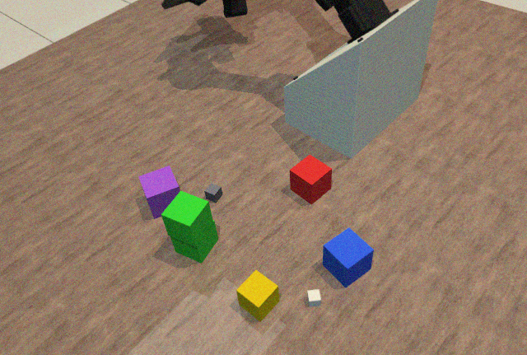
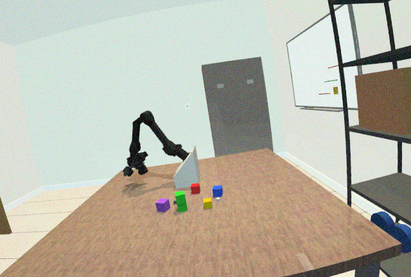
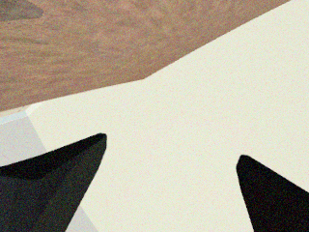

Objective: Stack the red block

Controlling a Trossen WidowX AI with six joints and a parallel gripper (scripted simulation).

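Note:
The red block sits flat on the table, just in front of the near corner of a pale upright partition. The green tower stands upright, two blocks high, its upper block slightly offset on the lower one. My gripper is open and empty. It hangs above the far left part of the table, well away from the red block and the tower. The wrist view shows no block, only both fingertips, brown table and pale floor.
The partition stands behind the red block. A purple block and a small dark cube are near the tower. A yellow block, blue block and small white cube lie nearer the front.

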